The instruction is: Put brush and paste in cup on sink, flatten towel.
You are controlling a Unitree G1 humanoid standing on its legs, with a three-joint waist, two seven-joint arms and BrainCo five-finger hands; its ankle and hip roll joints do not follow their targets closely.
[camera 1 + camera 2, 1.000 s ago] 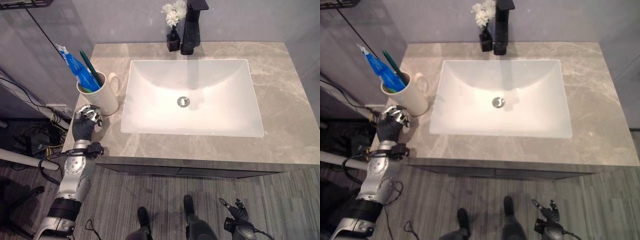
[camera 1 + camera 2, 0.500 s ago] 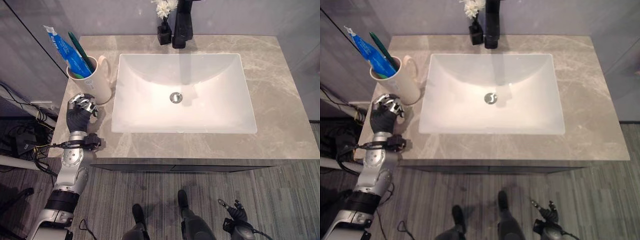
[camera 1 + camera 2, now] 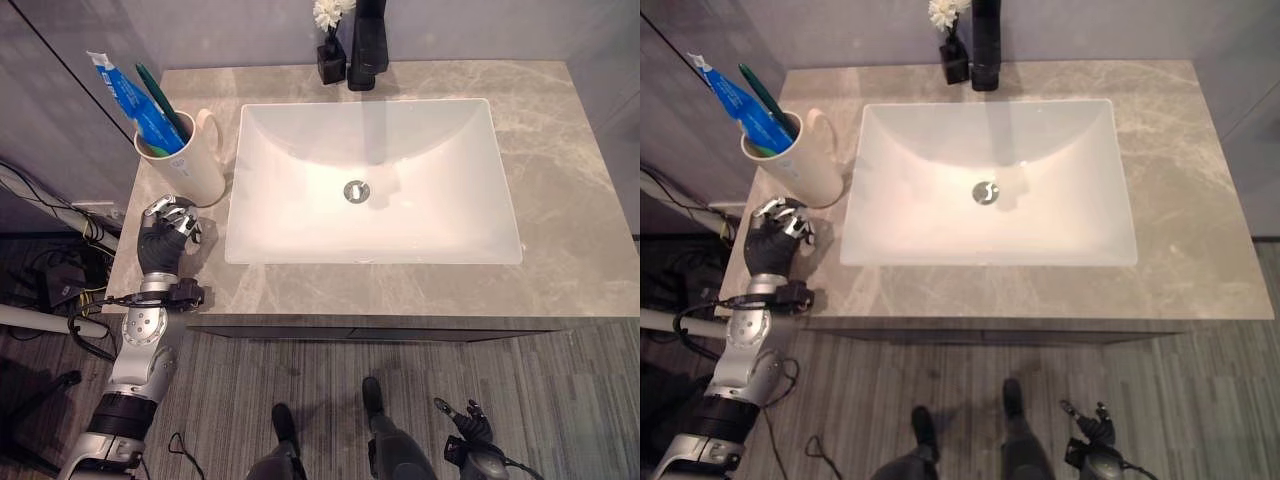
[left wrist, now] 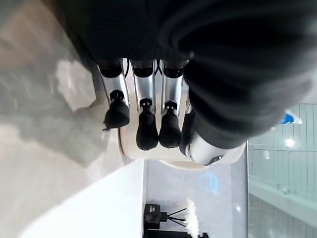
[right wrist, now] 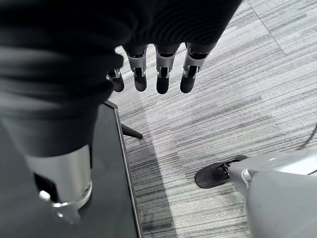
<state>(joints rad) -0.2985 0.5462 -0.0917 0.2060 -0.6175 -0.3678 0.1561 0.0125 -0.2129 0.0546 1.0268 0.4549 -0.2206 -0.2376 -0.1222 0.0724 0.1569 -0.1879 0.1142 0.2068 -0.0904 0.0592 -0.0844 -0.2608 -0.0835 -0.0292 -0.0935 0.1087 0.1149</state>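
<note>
A grey marbled countertop (image 3: 560, 150) carries a white rectangular sink (image 3: 372, 185) at its middle. A cream cup (image 3: 190, 170) stands at the far left, a small black vase (image 3: 329, 62) and black faucet (image 3: 368, 45) along the far edge.

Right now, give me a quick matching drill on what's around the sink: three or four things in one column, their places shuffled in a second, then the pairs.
Things:
1. paste
2. left hand
3. vase
4. right hand

Places:
A. at the back edge of the counter, beside the black tap
B. low over the floor, off the counter
C. standing in the cup with the brush
D. over the counter, just in front of the cup

Pairs: 1-C, 2-D, 3-A, 4-B
</note>
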